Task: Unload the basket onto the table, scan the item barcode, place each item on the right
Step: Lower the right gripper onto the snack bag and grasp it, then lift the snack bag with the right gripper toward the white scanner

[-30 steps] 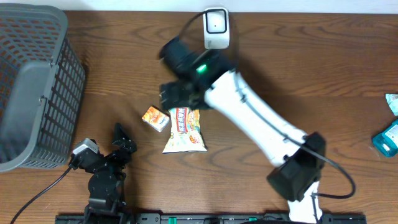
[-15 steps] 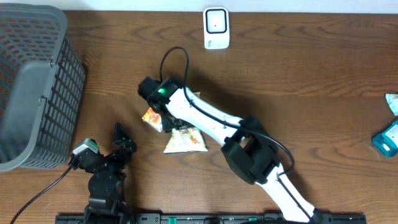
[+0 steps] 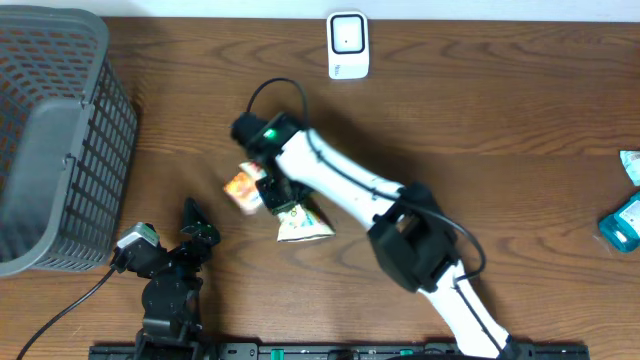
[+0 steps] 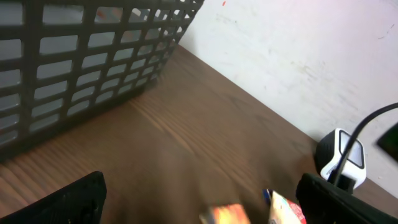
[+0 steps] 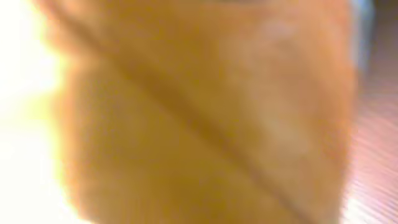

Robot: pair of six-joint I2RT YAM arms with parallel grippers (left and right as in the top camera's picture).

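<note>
Right pincer (image 3: 270,190) closed, seemingly gripping the snack bag (image 3: 303,222) by its middle; its length runs back-right from the pincer; scanner (image 3: 348,45) well ahead-right.

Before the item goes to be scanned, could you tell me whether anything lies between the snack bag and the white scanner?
Nothing visible on the table does. Only bare wood lies between the snack bag and the scanner, apart from the right arm reaching across it.
</note>
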